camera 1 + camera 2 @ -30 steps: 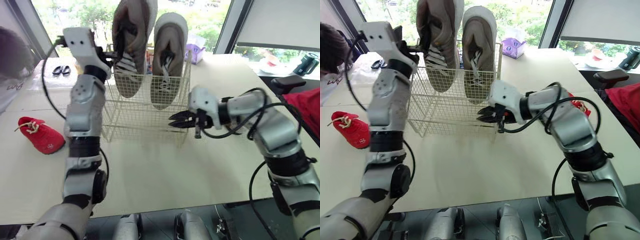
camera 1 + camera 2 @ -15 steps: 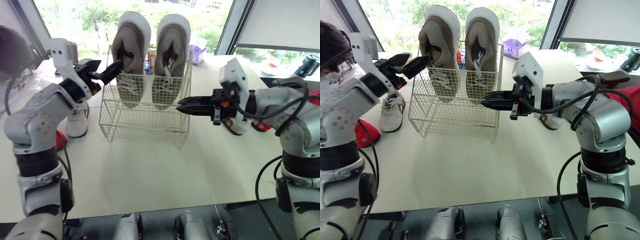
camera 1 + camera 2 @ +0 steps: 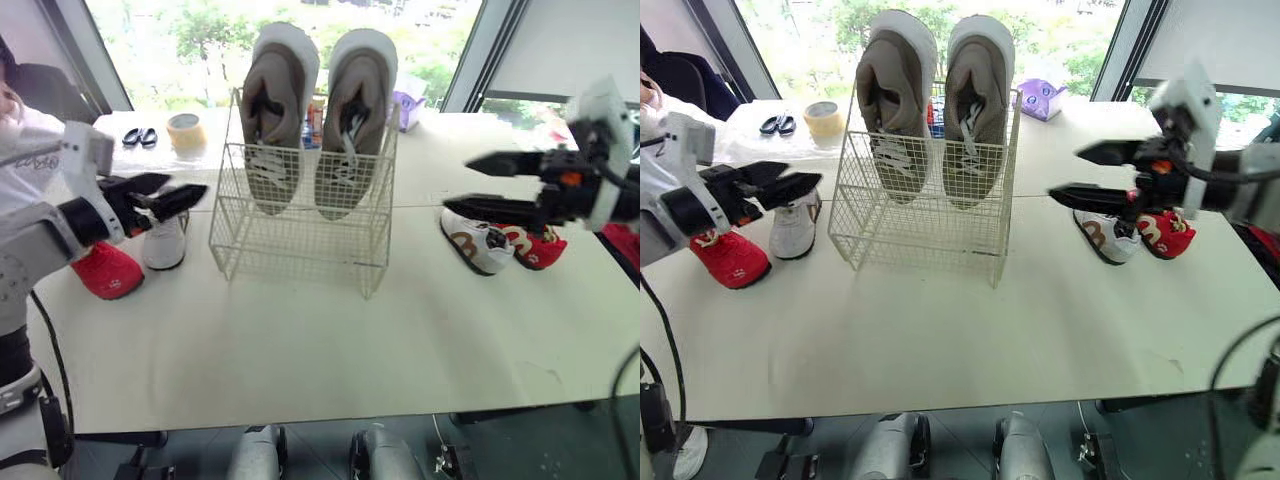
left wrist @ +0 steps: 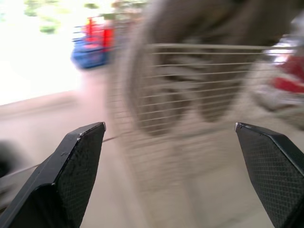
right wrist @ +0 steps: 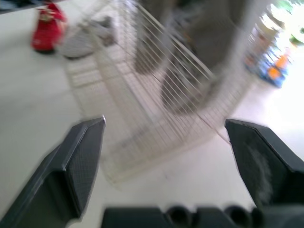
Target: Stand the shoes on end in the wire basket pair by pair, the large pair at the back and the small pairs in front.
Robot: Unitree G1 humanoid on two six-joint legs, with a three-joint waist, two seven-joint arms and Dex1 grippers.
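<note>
In the rear part of the wire basket (image 3: 300, 225), mid-desk (image 3: 300, 350): the large pair of grey-beige sneakers, left sneaker (image 3: 276, 110) and right sneaker (image 3: 354, 110), side by side and close together, on end with toes down. Heels well above the rim, white soles edging the tops, white laces facing forward behind the mesh. On the desk to the basket's left: small white shoe (image 3: 164, 240), just beside the left red shoe (image 3: 103, 270) with its pale laces. On the desk to the basket's right, well apart from it: white-and-brown shoe (image 3: 478, 240), touching the right red shoe (image 3: 537, 248). Left jaws spread wide and empty, hanging just above the small white shoe, tips toward the basket. Right jaws spread wide and empty as well, hovering over the white-and-brown shoe, tips also toward the basket. Farther back on the desk: roll of tape (image 3: 185, 130), small black object (image 3: 138, 137), purple tissue pack (image 3: 1040, 98).
</note>
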